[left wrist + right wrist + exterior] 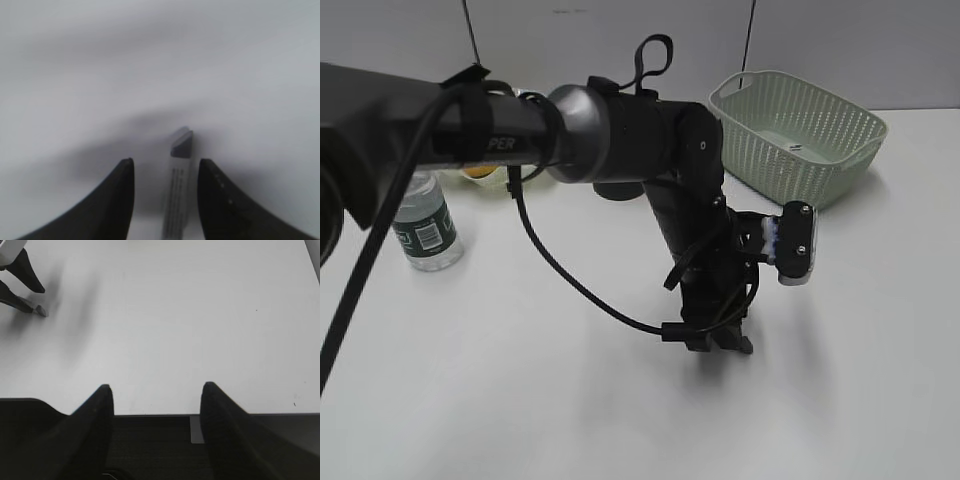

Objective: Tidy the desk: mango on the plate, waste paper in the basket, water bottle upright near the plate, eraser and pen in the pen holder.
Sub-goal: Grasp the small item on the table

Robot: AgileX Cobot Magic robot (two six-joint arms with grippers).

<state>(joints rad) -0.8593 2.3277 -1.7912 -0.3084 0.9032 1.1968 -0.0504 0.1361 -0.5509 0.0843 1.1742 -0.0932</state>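
White bench (520,400). Pale green basket (800,135) at far right. Water bottle (425,225) upright at left, a yellow-orange fruit (480,172) partly seen behind it. Left hand (165,200) down at the bench, fingers apart either side of a slim grey pen (179,190), not clamped. Right hand (157,405) open, empty, at the near bench edge.

Surroundings only, from my remote seat
I see a pale grey wall (570,40) split by dark seams at the back, and a dark textured surface (150,450) along the near edge.
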